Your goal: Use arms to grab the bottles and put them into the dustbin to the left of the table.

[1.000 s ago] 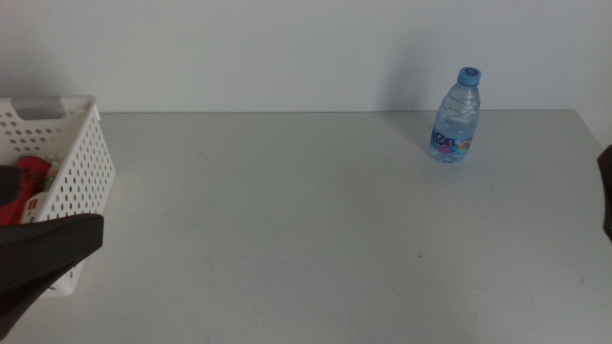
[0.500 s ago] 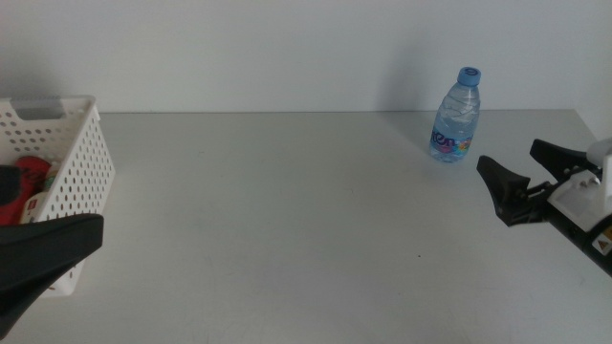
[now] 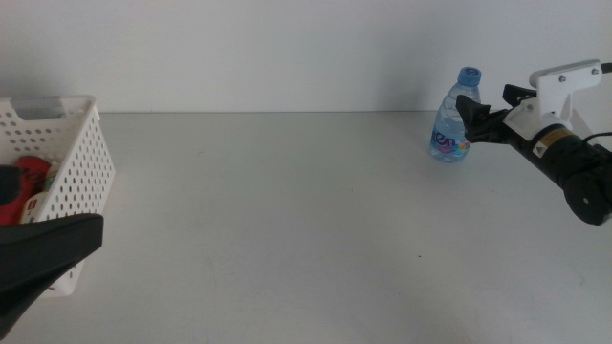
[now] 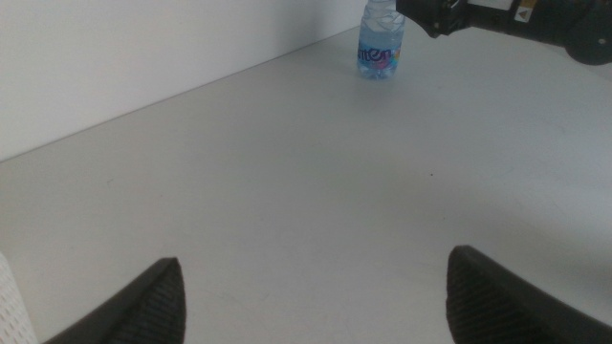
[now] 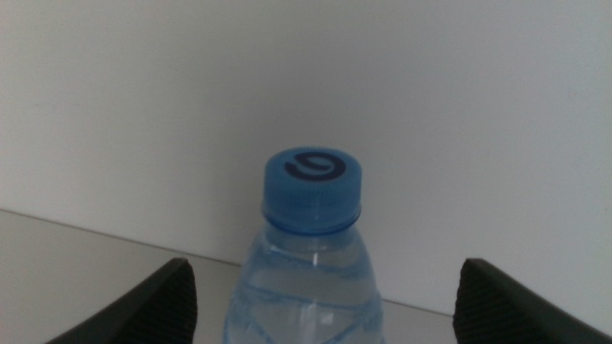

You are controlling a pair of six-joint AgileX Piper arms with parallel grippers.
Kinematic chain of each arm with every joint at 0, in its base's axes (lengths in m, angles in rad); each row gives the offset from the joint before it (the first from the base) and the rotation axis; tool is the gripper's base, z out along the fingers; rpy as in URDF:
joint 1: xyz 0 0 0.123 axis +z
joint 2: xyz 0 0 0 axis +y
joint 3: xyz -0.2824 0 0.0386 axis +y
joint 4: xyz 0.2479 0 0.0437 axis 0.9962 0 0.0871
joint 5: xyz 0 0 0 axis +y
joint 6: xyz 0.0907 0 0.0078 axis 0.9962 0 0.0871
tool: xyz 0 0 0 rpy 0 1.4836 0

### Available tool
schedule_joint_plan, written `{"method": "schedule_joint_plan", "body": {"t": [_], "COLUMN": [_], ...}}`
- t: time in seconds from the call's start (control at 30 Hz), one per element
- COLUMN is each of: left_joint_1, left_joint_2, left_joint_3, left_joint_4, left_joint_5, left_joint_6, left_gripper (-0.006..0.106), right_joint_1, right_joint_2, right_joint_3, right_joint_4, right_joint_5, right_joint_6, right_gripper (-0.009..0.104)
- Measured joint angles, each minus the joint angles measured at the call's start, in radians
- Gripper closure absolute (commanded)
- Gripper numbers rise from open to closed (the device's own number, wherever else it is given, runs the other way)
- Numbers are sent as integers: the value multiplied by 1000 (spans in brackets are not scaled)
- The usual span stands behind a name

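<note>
A small clear water bottle (image 3: 454, 124) with a blue cap stands upright at the table's far right, close to the back wall. My right gripper (image 3: 485, 103) is open and hangs just to the right of the bottle's upper part. In the right wrist view the bottle (image 5: 312, 239) is centred ahead of the right gripper (image 5: 325, 296), whose jaws are spread wide and do not touch it. The white dustbin (image 3: 84, 158) sits at the left edge with something red (image 3: 33, 176) inside. My left gripper (image 3: 53, 250) waits open beside the dustbin; the left wrist view shows the bottle (image 4: 380, 46) far off.
The light-grey table (image 3: 287, 210) stretches wide between the dustbin and the bottle. A white wall runs right behind the bottle. The right arm (image 4: 507, 13) shows next to the bottle in the left wrist view.
The right arm has come in from the right edge and swung down and back to the bottle's upper part. The left gripper, the bottle and the dustbin have not moved.
</note>
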Motion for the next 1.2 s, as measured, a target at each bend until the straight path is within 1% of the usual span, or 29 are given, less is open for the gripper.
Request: {"method": "schedule_joint_plan", "body": {"t": [0.13,0.3,0.4,0.43,0.5,0.53,0.6,0.63,0.7,0.8,0.87,0.9,1.03,1.2], "left_joint_1": [0,0,0,0,0,0,0,0,0,0,0,0,0,0], "left_joint_2": [0,0,0,0,0,0,0,0,0,0,0,0,0,0], "left_joint_3": [0,0,0,0,0,0,0,0,0,0,0,0,0,0], "left_joint_4": [0,0,0,0,0,0,0,0,0,0,0,0,0,0], "left_joint_5": [0,0,0,0,0,0,0,0,0,0,0,0,0,0], "left_joint_6": [0,0,0,0,0,0,0,0,0,0,0,0,0,0], "left_gripper": [7,7,7,7,7,7,7,7,7,7,7,7,7,7], "right_joint_1": [0,0,0,0,2,2,8,13,31,105,173,216,380,555], "right_joint_2": [104,216,257,265,269,269,268,263,241,190,157,142,90,112], "right_joint_3": [-160,-298,-349,-358,-365,-366,-369,-370,-370,-369,-368,-368,-399,-444], "right_joint_4": [-8,-92,-136,-143,-157,-169,-202,-223,-284,-431,-498,-517,-527,-504], "right_joint_5": [38,61,105,121,155,170,190,200,241,309,334,335,309,329], "right_joint_6": [47,147,179,184,186,193,222,250,329,442,494,508,538,489], "right_gripper": [1,2,11,17,37,53,89,97,96,96,96,96,96,96]}}
